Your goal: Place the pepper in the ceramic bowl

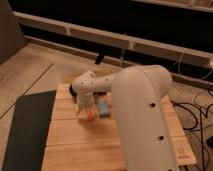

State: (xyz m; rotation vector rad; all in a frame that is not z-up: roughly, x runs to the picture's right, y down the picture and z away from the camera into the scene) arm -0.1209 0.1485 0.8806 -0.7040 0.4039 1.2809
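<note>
The pepper (90,116) is a small orange-red piece on the wooden table (80,145), just below the gripper (85,111). The gripper hangs from the white wrist (87,86) and points down, right at the pepper's left end. I cannot tell whether it touches or holds the pepper. A dark rounded edge just left of the wrist looks like the ceramic bowl (73,90), which the wrist mostly hides.
A blue rectangular block (104,108) lies right of the pepper. The big white arm (142,120) covers the right half of the table. A black mat (27,132) lies left of the table. Cables (197,112) trail on the floor at right.
</note>
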